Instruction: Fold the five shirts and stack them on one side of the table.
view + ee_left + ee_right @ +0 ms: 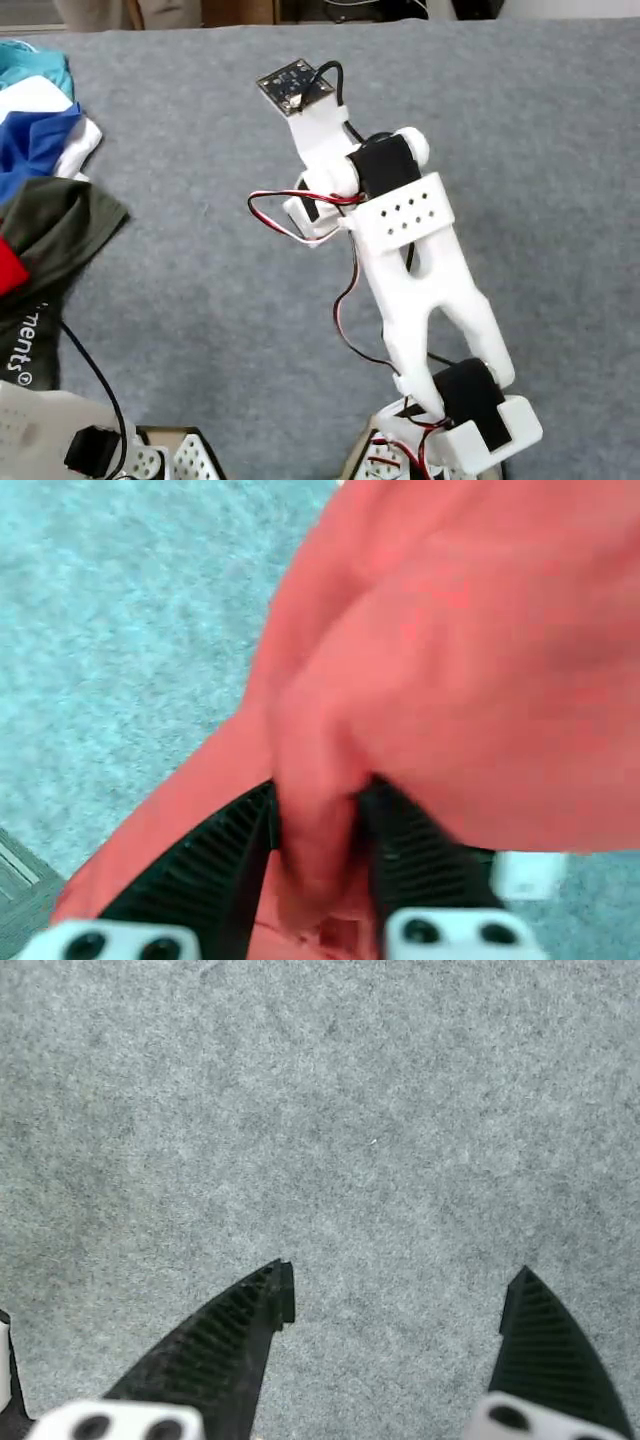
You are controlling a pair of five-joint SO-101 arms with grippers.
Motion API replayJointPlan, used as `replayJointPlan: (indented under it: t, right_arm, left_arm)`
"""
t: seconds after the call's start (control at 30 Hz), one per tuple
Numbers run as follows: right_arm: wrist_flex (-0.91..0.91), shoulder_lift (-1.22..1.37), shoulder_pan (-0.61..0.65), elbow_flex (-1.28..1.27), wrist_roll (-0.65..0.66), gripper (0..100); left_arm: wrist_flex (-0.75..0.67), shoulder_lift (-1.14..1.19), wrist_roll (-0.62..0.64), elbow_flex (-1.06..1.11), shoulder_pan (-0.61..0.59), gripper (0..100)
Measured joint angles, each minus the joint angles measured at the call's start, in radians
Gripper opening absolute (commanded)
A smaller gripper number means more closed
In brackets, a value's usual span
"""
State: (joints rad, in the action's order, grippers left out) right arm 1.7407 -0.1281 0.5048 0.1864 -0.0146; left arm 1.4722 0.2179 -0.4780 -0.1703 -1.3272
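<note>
My left gripper (315,815) is shut on a fold of the red shirt (460,650), which bulges out between its black fingers (225,865). In the high view a corner of the red shirt (10,268) lies in the pile at the table's left edge, among a teal shirt (35,62), a blue and white shirt (40,135), a dark olive shirt (55,220) and a black printed shirt (25,340). My right gripper (400,1285) is open over bare grey cloth, nothing between its fingers. The right arm (410,240) stretches over the table's middle.
The grey table covering (540,130) spreads wide to the right of and behind the right arm. Red and black cables (290,215) loop off that arm. The left arm's base (40,430) and a black cable sit at the near left corner.
</note>
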Motion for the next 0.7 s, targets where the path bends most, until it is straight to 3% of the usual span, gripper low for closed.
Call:
replayJointPlan:
  t: [0.33, 0.7]
  right_arm:
    - [0.0, 0.0, 0.0, 0.0, 0.0, 33.3]
    - [0.0, -0.118, -0.032, 0.0, 0.0, 33.3]
  left_arm:
    - [0.249, -0.061, 0.009, -0.106, 0.121, 2]
    - [0.276, -0.494, 0.069, -0.143, 0.328, 2]
